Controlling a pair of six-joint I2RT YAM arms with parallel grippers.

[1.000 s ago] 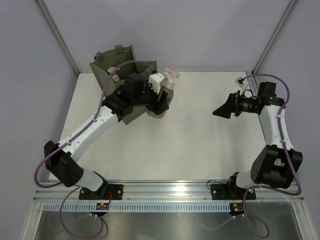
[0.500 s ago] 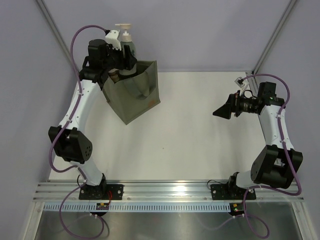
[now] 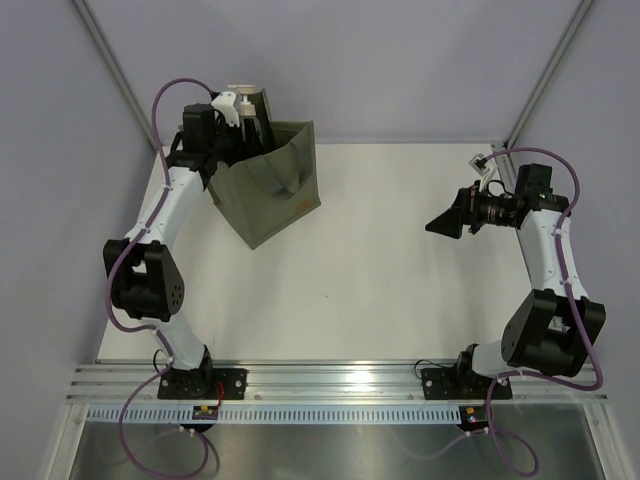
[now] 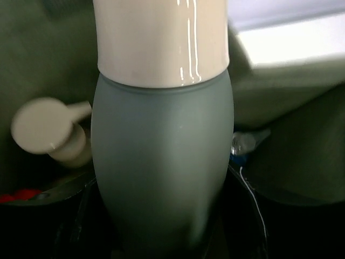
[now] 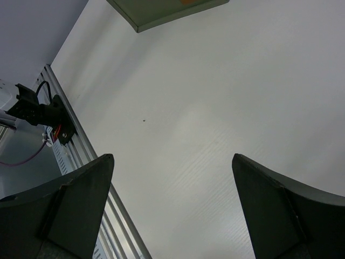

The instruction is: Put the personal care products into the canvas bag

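grey-green bottle (image 4: 161, 172) w/ beige collar hangs in the mouth of the canvas bag (image 3: 270, 190), back left of table (image 3: 400, 280). left gripper (image 3: 250, 115) looks clamped on its body. another pump head (image 4: 46, 129) is already inside. step: drop-off. next: lower a bit, then release. right gripper (image 5: 172, 205) idle, fingers apart. no label readable, bag's orange patch (image 3: 300, 207) too small.

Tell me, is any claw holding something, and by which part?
The left claw grips the grey-green bottle around its lower body; the right claw is empty.

Two pump bottles (image 4: 161, 162) (one half-hidden), one bag (image 3: 270, 195)
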